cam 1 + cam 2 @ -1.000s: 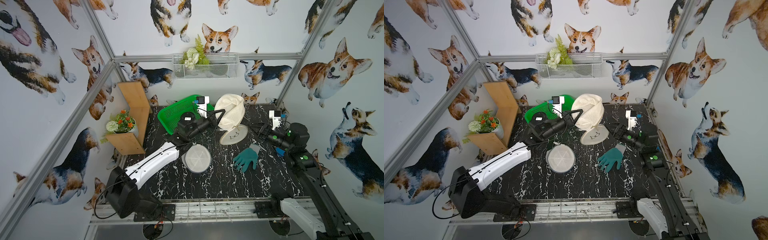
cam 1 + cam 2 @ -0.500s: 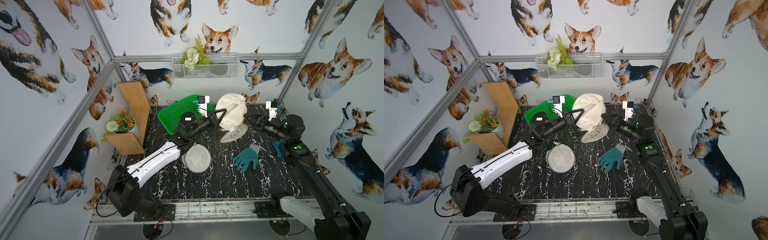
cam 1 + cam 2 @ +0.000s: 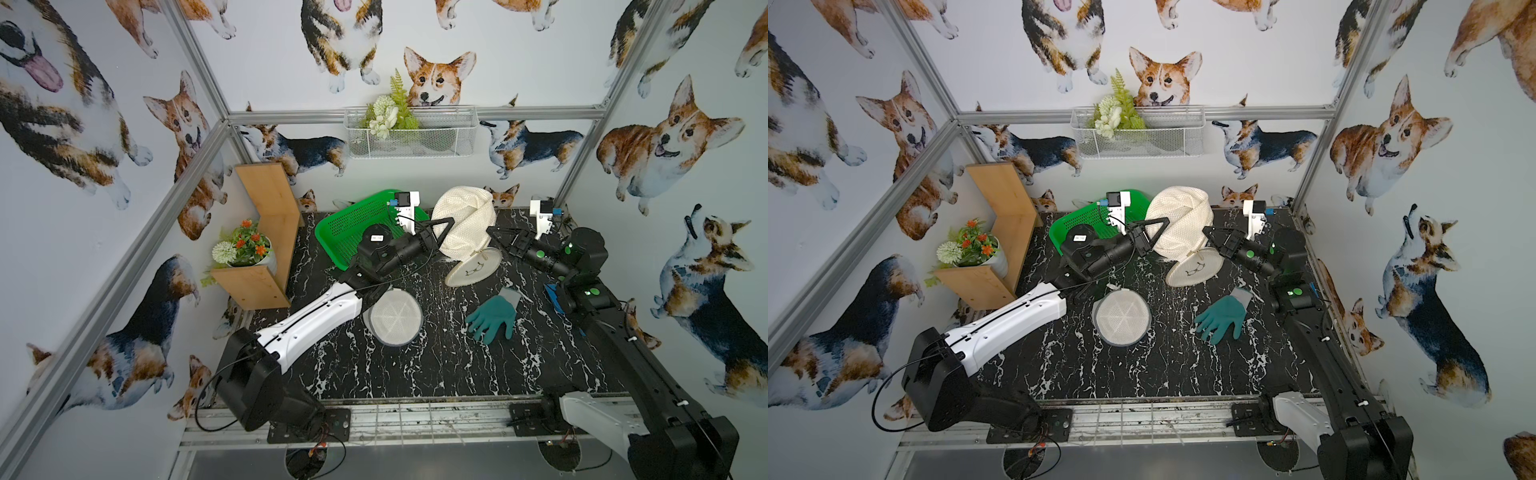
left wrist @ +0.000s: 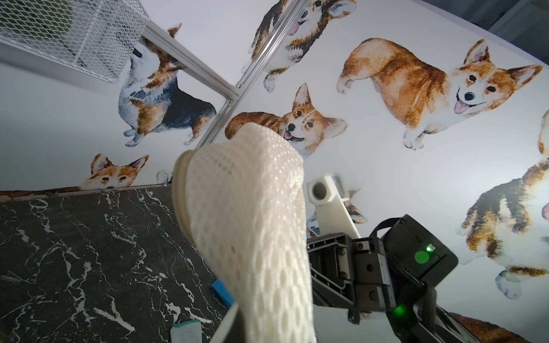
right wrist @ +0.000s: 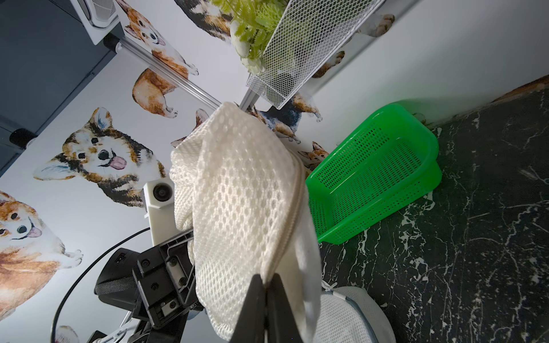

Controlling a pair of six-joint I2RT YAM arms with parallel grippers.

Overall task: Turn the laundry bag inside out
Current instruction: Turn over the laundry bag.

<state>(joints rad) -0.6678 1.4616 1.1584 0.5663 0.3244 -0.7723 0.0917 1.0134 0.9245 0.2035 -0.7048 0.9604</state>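
Near the table's [image 3: 415, 365] back edge, my left gripper [image 3: 441, 237] and right gripper [image 5: 267, 283] are both clamped tight on the bag [image 3: 465, 224], one on each side.

Cream mesh laundry bag [image 3: 467, 220]; bunched, hanging aloft.

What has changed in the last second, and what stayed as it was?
The right gripper moved in toward the laundry bag and closed on its zipper edge. The left gripper stayed shut on the bag, holding it raised. The green glove, the flat round mesh bag and the green basket did not move.
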